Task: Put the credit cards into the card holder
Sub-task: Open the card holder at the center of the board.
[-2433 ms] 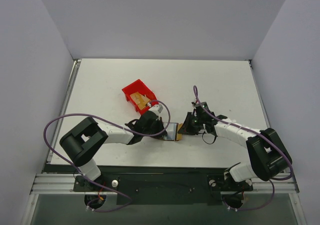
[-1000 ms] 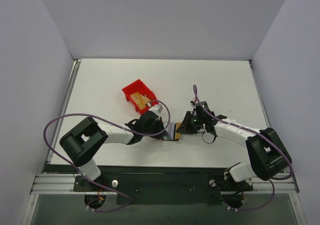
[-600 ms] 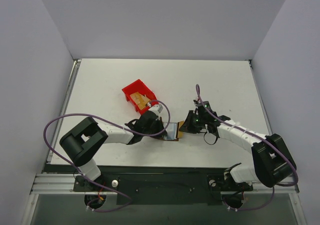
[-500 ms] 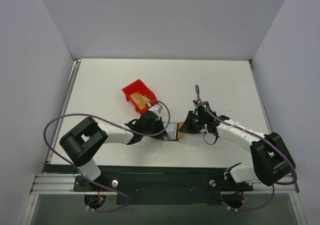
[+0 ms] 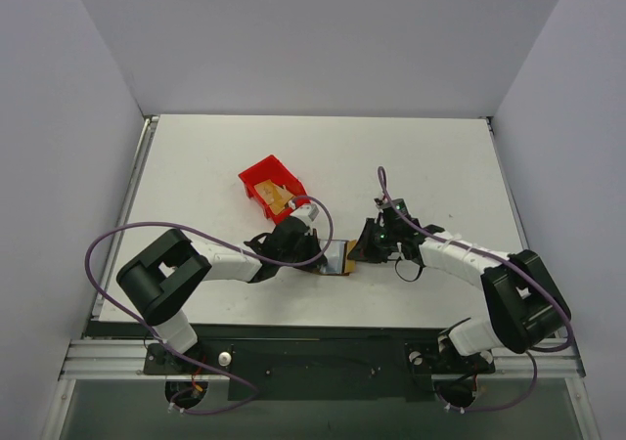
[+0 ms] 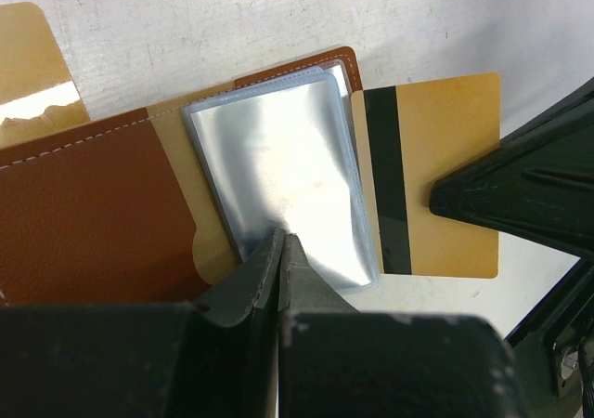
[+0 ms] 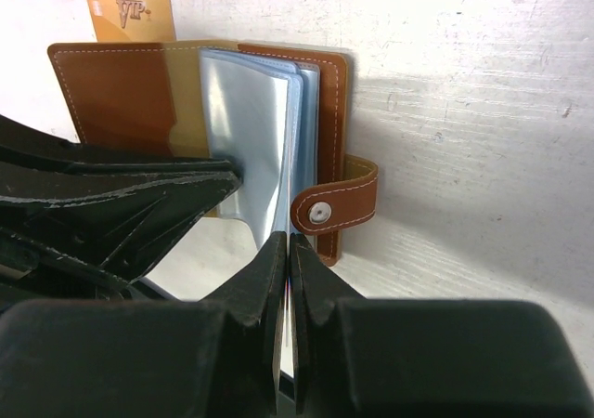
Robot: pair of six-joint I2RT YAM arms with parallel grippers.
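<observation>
The brown card holder (image 6: 93, 214) lies open on the table, its light blue sleeves (image 6: 278, 158) fanned up. My left gripper (image 6: 281, 240) is shut on the near edge of one sleeve. A gold credit card (image 6: 436, 158) with a dark stripe sits at the sleeves' right edge, pinched by my right gripper (image 7: 288, 241), which is shut on it edge-on beside the snap tab (image 7: 334, 209). From above, both grippers meet over the holder (image 5: 335, 257). A second gold card (image 6: 28, 65) lies flat beyond the holder.
A red plastic bin (image 5: 272, 188) stands behind the left arm with a tan card (image 5: 278, 201) in it. White table surface (image 5: 430, 166) stretches toward the back and right.
The right arm drew back slightly to the right, then returned to the holder with the card. Both grips stayed the same.
</observation>
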